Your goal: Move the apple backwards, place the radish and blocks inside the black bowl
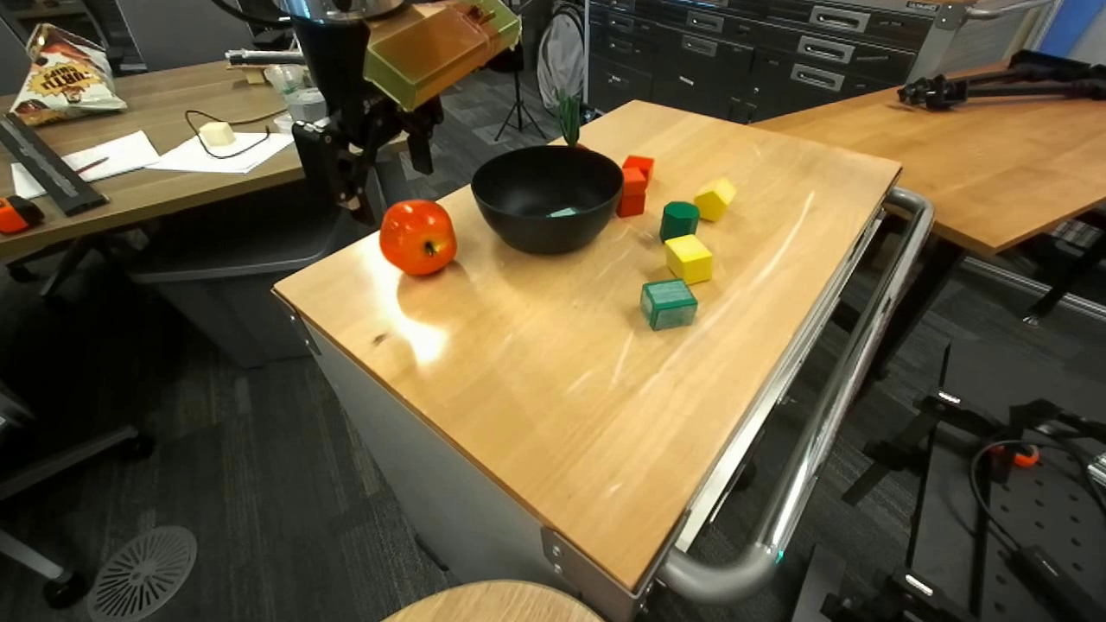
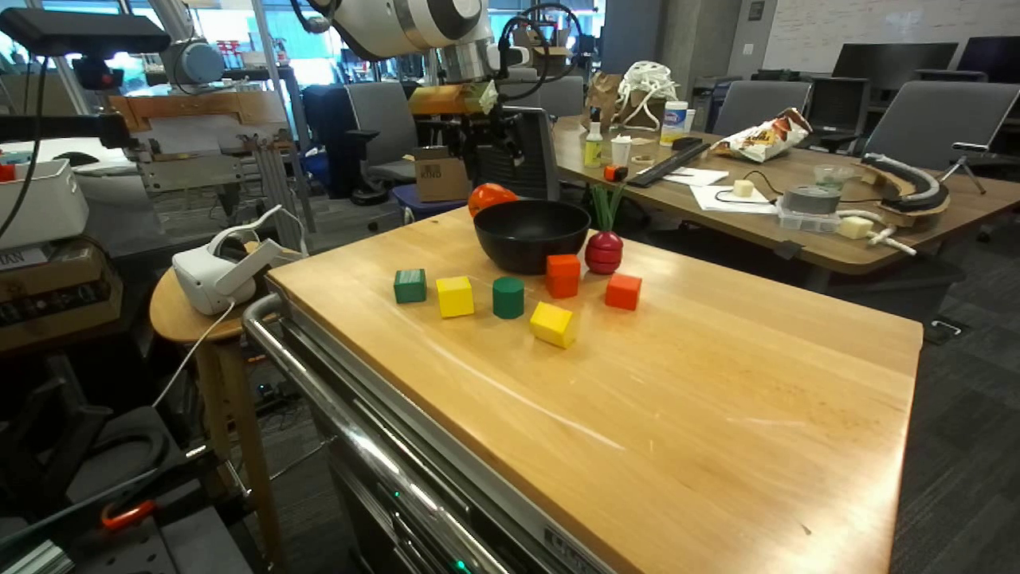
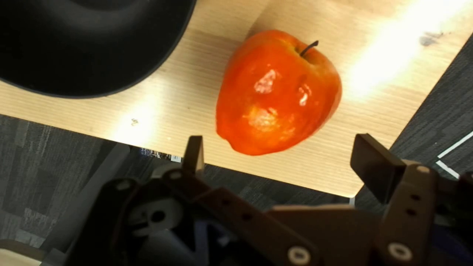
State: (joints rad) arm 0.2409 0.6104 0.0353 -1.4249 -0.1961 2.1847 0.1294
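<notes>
The apple (image 3: 281,96) rests on the wooden top near a corner, beside the black bowl (image 1: 547,199). My gripper (image 3: 279,149) hangs above the tabletop edge close to the apple, its fingers wide apart and holding nothing. The radish (image 2: 603,253) stands by the bowl, green leaves up; in an exterior view the bowl hides most of it. Two red blocks (image 2: 562,276) are stacked against the bowl, with a red block (image 2: 623,292) apart. Yellow blocks (image 2: 455,297) and green blocks (image 2: 508,297) lie in front. A pale teal patch (image 1: 563,212) shows inside the bowl; I cannot tell what it is.
The wooden tabletop (image 1: 518,380) ends just past the apple, with floor below. A metal handle (image 1: 829,415) runs along one side of the cart. A cluttered desk (image 2: 685,207) and a stool bearing a white headset (image 2: 215,275) stand nearby.
</notes>
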